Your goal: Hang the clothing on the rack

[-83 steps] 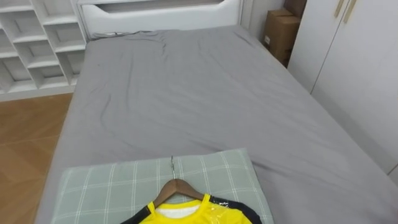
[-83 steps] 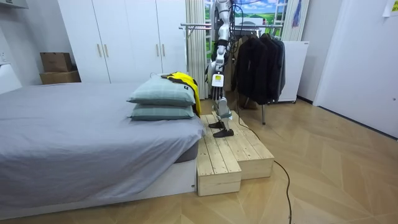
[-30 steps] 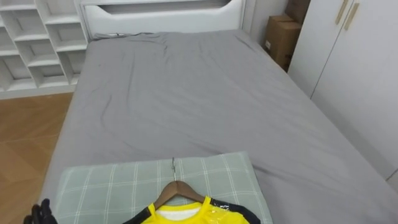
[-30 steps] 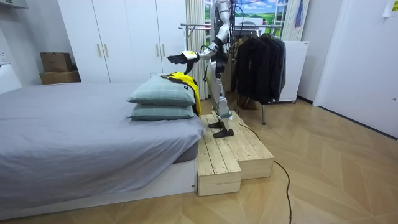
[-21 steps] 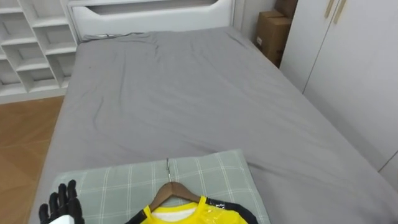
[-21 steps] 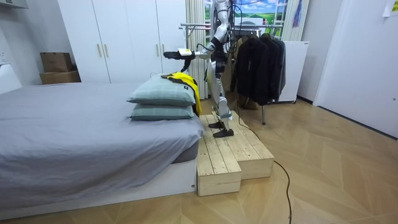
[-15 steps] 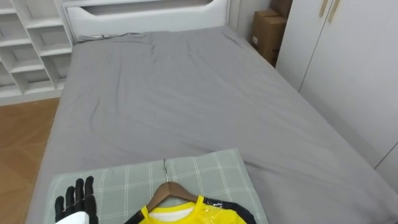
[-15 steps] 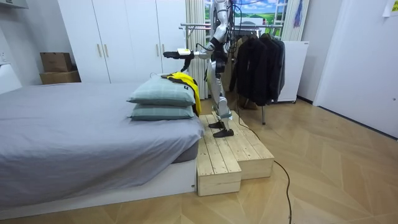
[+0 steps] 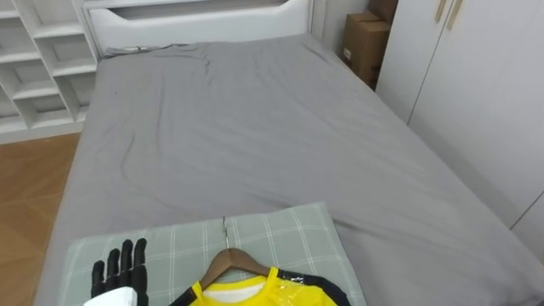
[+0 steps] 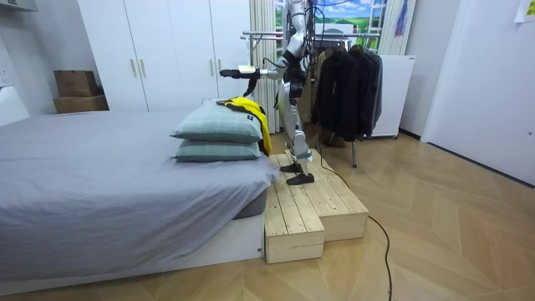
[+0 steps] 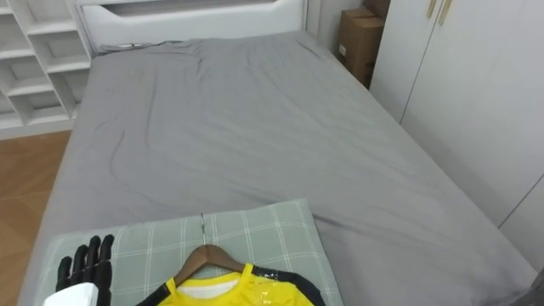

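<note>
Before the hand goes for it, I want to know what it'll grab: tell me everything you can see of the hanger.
The hanger is brown wood with a thin metal hook, which points toward the head of the bed. It lies flat on the checked pillow, its arms tucked inside the yellow shirt. The left hand, open, is to its left, apart from it.

A wide bed under a plain grey sheet (image 9: 255, 136) takes up most of the room, with its white headboard (image 9: 195, 17) at the far end. White open cubby shelving (image 9: 34, 59) stands to its left on herringbone wood flooring (image 10: 435, 234). White wardrobe doors (image 9: 476, 85) line the right side, with brown cardboard boxes (image 9: 364, 42) just beyond them. A low stepped platform of pale planks (image 10: 313, 205) abuts the bed's foot.
</note>
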`<state>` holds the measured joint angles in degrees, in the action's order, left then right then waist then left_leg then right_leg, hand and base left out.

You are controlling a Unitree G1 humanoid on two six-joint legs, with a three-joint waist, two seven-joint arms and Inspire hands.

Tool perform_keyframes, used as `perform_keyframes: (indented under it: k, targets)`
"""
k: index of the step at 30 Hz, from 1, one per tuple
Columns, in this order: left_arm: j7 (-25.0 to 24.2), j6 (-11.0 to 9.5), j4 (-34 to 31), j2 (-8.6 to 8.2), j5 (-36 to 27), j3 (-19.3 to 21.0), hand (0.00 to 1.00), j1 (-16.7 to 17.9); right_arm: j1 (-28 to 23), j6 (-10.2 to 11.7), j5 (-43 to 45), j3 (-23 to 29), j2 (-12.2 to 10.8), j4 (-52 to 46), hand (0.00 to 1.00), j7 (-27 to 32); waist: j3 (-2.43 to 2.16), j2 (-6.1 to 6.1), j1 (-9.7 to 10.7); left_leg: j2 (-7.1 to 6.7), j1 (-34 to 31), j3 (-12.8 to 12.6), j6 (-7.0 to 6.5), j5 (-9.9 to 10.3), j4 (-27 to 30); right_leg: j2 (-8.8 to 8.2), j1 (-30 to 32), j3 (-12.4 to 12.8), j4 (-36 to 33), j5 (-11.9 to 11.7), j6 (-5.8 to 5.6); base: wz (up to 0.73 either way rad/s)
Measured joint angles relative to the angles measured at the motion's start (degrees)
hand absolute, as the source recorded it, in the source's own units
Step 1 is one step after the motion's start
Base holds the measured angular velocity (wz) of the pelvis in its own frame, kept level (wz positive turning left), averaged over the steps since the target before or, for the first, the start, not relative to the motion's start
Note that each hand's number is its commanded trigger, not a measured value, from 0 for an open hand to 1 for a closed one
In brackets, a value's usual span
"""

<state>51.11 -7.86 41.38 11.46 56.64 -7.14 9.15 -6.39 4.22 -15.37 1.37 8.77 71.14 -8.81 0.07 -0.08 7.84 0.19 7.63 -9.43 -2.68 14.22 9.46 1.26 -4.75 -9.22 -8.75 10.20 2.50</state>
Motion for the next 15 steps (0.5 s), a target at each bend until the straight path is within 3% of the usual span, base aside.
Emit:
perform_keyframes:
  k: [15]
  targets:
    - [-0.2,0.2,2.2,-0.26,0.3,0.0,0.0,-0.1,-0.3,0.0,0.7,-0.1,0.0,-0.2,0.0,1.1,0.12,-0.17,0.6,-0.01,0.0,0.0,0.0,0.0,0.0,-0.01,-0.1,0.1,0.0,0.0,0.0,0.0]
